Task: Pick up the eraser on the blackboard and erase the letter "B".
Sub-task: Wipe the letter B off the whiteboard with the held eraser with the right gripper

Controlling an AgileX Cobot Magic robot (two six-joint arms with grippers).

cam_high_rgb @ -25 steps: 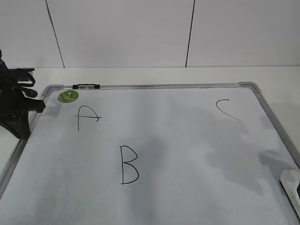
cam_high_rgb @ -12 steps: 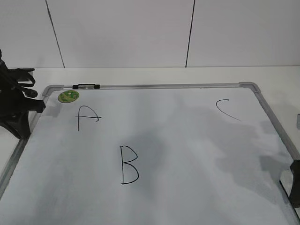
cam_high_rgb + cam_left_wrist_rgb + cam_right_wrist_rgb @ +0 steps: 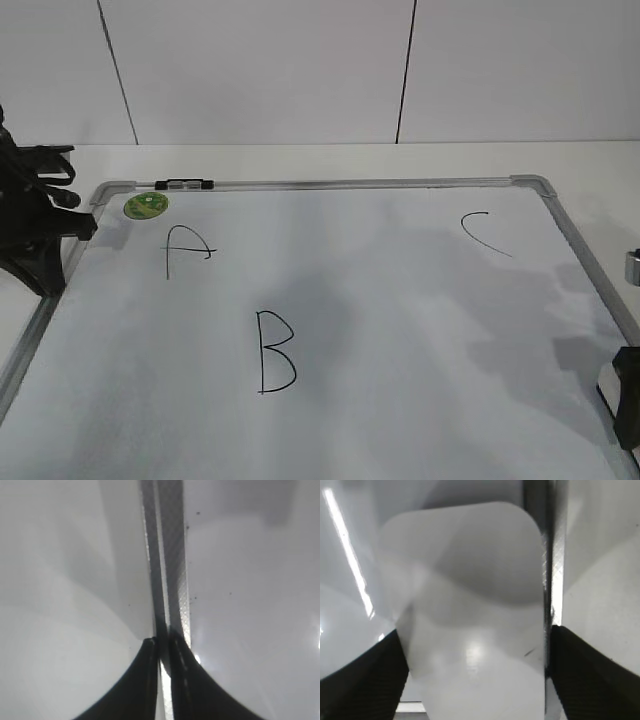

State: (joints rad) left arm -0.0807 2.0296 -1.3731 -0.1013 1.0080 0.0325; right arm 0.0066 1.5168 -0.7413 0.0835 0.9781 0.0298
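White wall panels stand behind a white bench [image 3: 300, 160], and the blackboard [image 3: 400, 300], a white surface in a grey metal frame, covers most of it.

At the bench's left edge the left end effector [image 3: 161, 645] rests over the frame's left rail, its two dark fingers pressed almost together with only a thin slit between them. Near the far left corner sit a green sticker [image 3: 145, 205] and a black-and-silver clip [image 3: 184, 184]. Further right come the letter "A" [image 3: 186, 250], then the letter "B" [image 3: 274, 351] nearer the front edge, whole and unsmudged, then the letter "C" [image 3: 484, 233] toward the far right corner.

At the near right corner, the eraser [image 3: 470, 620] lies on the board just beside the right rail. The right end effector [image 3: 475, 675] is spread, one finger on each side of it; whether they touch it I cannot tell.
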